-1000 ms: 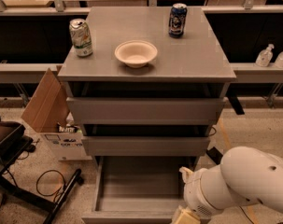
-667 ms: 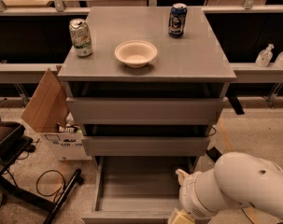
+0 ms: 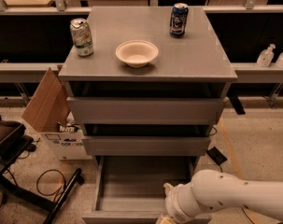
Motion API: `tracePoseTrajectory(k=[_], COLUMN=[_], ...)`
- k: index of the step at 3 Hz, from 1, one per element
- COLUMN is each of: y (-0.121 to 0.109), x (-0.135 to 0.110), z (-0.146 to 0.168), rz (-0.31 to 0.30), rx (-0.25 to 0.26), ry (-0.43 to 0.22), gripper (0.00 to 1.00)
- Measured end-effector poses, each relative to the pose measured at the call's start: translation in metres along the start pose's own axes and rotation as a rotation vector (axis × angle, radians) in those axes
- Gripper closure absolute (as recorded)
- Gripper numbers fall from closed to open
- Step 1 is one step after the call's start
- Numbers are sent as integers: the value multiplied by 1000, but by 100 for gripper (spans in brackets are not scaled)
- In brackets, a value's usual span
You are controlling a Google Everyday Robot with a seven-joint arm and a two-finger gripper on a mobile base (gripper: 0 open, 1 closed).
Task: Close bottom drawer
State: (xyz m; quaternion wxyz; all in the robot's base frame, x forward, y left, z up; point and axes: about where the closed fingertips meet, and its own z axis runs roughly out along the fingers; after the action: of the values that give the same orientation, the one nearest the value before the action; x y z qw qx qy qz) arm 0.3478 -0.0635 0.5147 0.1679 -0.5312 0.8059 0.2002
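1. The bottom drawer [image 3: 136, 188] stands pulled out at lower centre, under the middle drawer front [image 3: 145, 145].
2. The gripper [image 3: 168, 214] is at the bottom edge, at the drawer's front right corner; it is open.
3. On the cabinet top [image 3: 197, 55], a bowl [image 3: 137, 53] sits between two cans.

A green can [image 3: 81, 37], a blue can [image 3: 179, 20] and a pale bowl [image 3: 137, 53] between them stood on the grey cabinet [image 3: 197, 55]; a cardboard box [image 3: 47, 107] lay beside it.
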Motion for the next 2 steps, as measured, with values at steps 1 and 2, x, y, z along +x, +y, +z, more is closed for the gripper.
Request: tracePoseTrajectory(k=[1, 2], y=[-21, -35], x=[24, 52], z=[61, 114], rz=[52, 103], rx=[-32, -61], ry=[6, 17], gripper=[0, 0])
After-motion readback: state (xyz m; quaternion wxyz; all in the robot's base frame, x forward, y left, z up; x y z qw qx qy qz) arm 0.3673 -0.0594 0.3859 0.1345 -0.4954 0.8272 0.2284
